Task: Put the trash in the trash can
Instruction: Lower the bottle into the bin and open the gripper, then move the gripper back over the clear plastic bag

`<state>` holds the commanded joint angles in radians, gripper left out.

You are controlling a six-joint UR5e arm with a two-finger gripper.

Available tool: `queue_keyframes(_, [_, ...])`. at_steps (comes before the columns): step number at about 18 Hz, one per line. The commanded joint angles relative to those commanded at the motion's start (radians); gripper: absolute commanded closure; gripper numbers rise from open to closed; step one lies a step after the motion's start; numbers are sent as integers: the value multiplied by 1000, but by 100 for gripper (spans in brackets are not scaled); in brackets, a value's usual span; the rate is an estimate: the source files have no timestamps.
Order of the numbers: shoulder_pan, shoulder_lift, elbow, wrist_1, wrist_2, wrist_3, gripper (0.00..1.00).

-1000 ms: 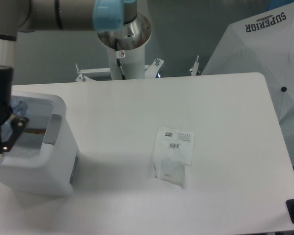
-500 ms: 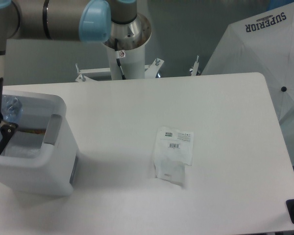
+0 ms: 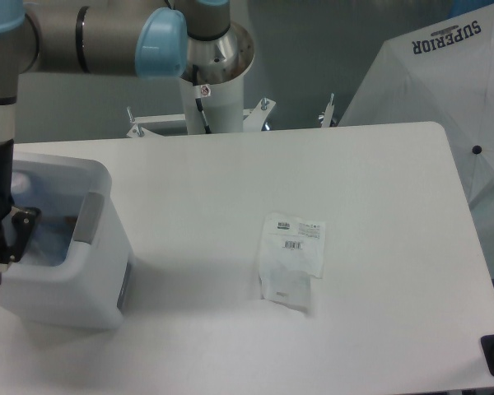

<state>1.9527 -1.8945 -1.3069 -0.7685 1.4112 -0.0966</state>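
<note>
The fixed camera looks down on a white surface (image 3: 230, 181) with rounded corners. At its left end stands the trash can (image 3: 99, 271), a white boxy bin with a grey handle strip (image 3: 87, 217) at its rim. The end effector (image 3: 2, 243) hangs over the bin's open mouth at the left edge of the view, its dark fingers (image 3: 20, 224) still above the rim. They look spread rather than pinched, but the frame edge cuts off much of them, so I cannot tell for sure whether they are released or clenched.

A pale bluish patch shows inside the bin, beside the fingers; it may be the crushed bottle, though it is too blurred to name with certainty. The flat clear plastic bag (image 3: 291, 255), with its white barcode labels, lies on the surface well apart from the bin, to the right of centre, and nothing touches it.

As a judgement, the step in hand is the drop of the first piece into the bin, and the task is roughly half done. The next move calls for moving clear of the bin, crossing to the bag and coming down on it. A thin film lying flat gives the fingers little to grip, so a pinch at a raised wrinkle or an edge looks most promising.

Behind the surface, the arm's white pedestal (image 3: 207, 103) stands against a grey wall. At the right, a white umbrella (image 3: 445, 90) printed with "SUPERIOR" leans in.
</note>
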Motion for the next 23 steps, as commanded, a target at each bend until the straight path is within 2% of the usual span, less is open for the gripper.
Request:
queue_keyframes(5, [187,40,-64,0,-3,-14,0])
queue_keyframes(10, [351,26,-95,0,-1,-11,0])
queue_keyframes(12, [388,-1,-104,-2,8,-3,0])
queue_keyframes(15, [436,-14,-156,-2,31,20,0])
queue_keyframes(17, [453,-41,-192,0,35,76,0])
queue_keyframes(20, [489,-104,-198,0,97,115,0])
queue_keyframes(23, [505,-147,-192,-3,101,141,0])
